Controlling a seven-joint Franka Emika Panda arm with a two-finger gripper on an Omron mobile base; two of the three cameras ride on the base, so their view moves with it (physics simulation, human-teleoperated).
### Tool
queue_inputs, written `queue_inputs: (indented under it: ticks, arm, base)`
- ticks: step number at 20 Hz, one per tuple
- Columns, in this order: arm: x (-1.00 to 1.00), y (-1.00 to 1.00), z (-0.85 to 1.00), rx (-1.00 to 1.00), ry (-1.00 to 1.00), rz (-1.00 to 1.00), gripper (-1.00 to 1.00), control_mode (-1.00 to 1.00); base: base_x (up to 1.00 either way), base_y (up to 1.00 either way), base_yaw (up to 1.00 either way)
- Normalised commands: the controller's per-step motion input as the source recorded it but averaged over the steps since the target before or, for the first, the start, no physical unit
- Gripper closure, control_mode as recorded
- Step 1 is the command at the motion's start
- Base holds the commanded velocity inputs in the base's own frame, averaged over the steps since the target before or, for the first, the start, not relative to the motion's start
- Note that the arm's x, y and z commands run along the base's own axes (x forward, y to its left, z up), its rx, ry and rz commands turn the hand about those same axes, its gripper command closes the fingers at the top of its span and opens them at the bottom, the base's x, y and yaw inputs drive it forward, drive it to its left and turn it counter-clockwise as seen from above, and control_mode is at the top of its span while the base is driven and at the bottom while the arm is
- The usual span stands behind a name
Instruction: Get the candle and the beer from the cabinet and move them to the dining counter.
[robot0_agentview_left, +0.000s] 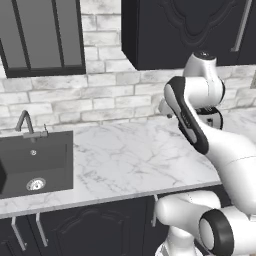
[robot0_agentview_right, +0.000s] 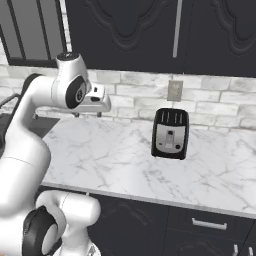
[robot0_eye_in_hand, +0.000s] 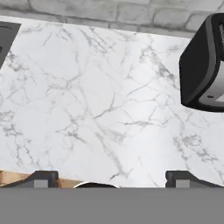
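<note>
1. Cabinet (robot0_agentview_right: 150, 30), black with carved panel doors, hangs closed on the brick wall above the marble worktop (robot0_agentview_right: 125, 160); its long grey bar handle (robot0_agentview_right: 177, 29) runs upright down the door. In the left base view the same cabinet (robot0_agentview_left: 190, 30) sits at the upper right, with the handle (robot0_agentview_left: 242, 26) near its right edge.
2. Candle and beer cannot be seen; the door hides whatever is inside.
3. Gripper (robot0_agentview_right: 86, 115) hangs above the worktop, below and to the left of the cabinet, pointing down at the marble. In the hand view its two dark fingertips (robot0_eye_in_hand: 41, 178) stand spread wide apart with the marble's edge between them, gripper (robot0_eye_in_hand: 111, 180) holding nothing.
4. Toaster (robot0_agentview_right: 170, 133), black with a silver face, stands on the worktop to the right of the gripper, well apart from it, just below a wall socket (robot0_agentview_right: 174, 90). The hand view catches the toaster (robot0_eye_in_hand: 203, 65) at its right edge.
5. Sink (robot0_agentview_left: 35, 162), black with a dark tap (robot0_agentview_left: 27, 125) on its far side, is set into the worktop at the far left.
6. Glass-fronted cabinet (robot0_agentview_left: 42, 35) with dark frames hangs on the wall above the sink.
</note>
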Motion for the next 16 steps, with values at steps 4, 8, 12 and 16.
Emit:
queue_inputs:
  ticks: [4, 8, 12, 16]
  arm:
    - [-0.11, -0.26, 0.25, 0.00, -0.25, 0.00, -1.00, -1.00]
    - [-0.11, -0.29, 0.21, 0.00, -0.29, 0.00, -1.00, -1.00]
    - [-0.09, -0.28, 0.22, 0.00, -0.32, 0.00, -1.00, -1.00]
    - [-0.06, -0.31, 0.24, 0.00, -0.36, 0.00, -1.00, -1.00]
  base:
    - [0.00, 0.00, 0.00]
    - [0.00, 0.00, 0.00]
    - [0.00, 0.00, 0.00]
    - [0.00, 0.00, 0.00]
